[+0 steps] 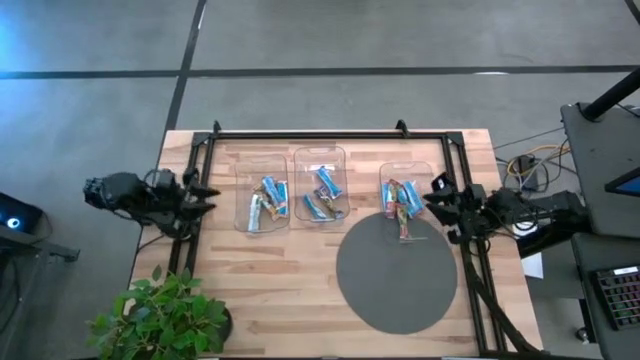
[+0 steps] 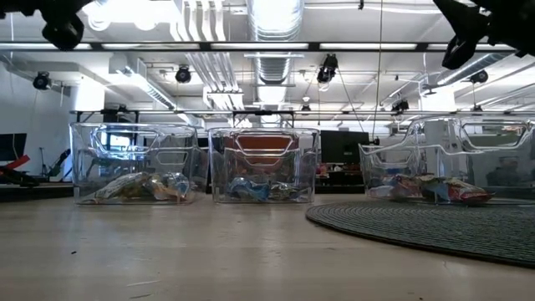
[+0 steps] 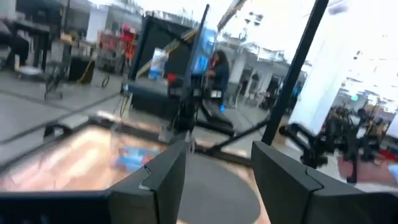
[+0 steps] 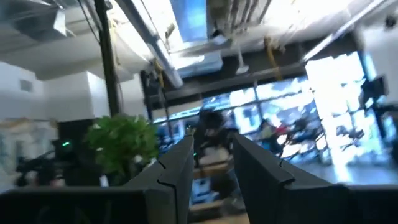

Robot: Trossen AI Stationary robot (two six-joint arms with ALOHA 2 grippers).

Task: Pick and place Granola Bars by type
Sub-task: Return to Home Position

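Granola Bars (image 1: 325,195) lie binned, yet the right gripper (image 1: 433,196), narrowly parted and empty like the wider-parted left gripper (image 1: 208,198) opposite, hangs beside the right tray (image 1: 405,169) and should clear it on retreating.

The front of the table (image 1: 280,290) is open wood, with only a flat mat (image 1: 395,290) and, at the front left corner, a plant (image 1: 165,315). Three clear bins (image 1: 320,150) stand in a back row, narrow gaps between. The left gripper (image 1: 205,195) and right gripper (image 1: 437,195) sit at the black side rails (image 1: 198,155).
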